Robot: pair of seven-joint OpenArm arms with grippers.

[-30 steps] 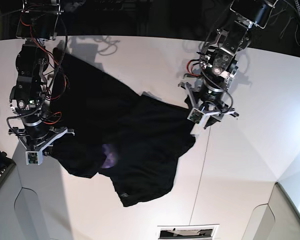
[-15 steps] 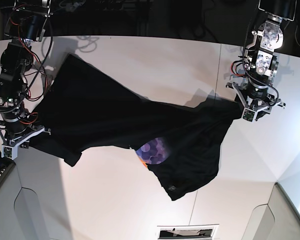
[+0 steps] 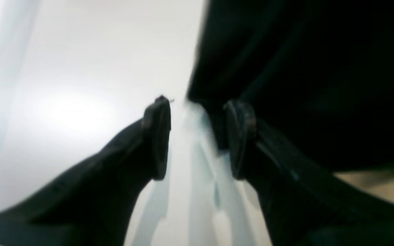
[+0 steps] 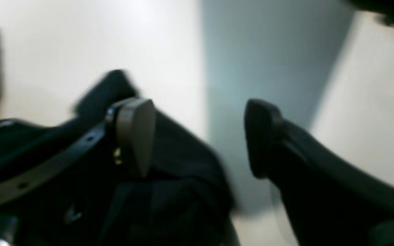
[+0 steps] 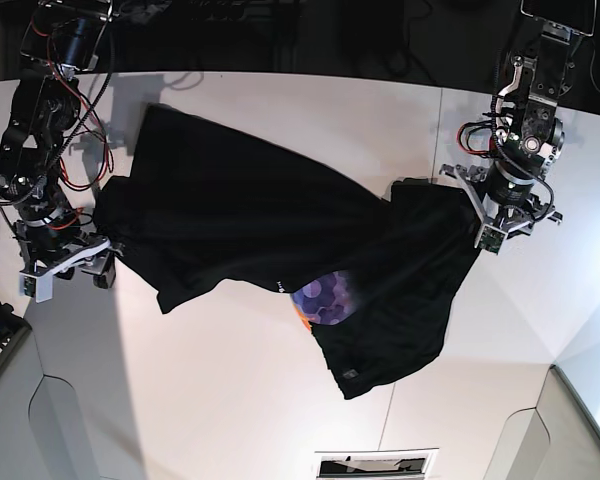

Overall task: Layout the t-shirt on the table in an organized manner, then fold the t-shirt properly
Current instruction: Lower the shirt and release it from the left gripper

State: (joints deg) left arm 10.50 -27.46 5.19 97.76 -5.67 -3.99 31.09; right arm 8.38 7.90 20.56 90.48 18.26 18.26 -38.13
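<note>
The wide white smooth table (image 5: 230, 400) bears the large black soft-fabric t-shirt (image 5: 280, 240), now stretched wider than a second ago. The right gripper (image 4: 200, 136) has just spread, dropping its corner; the left gripper (image 3: 197, 136) stands parted beside cloth. Smoothing comes next.

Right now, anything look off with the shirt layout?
Yes. The t-shirt lies stretched diagonally across the table, twisted rather than flat. A lower flap is turned over, showing the purple and orange print, and the hem bunches toward the near edge. Neither the left gripper nor the right gripper holds cloth.
</note>
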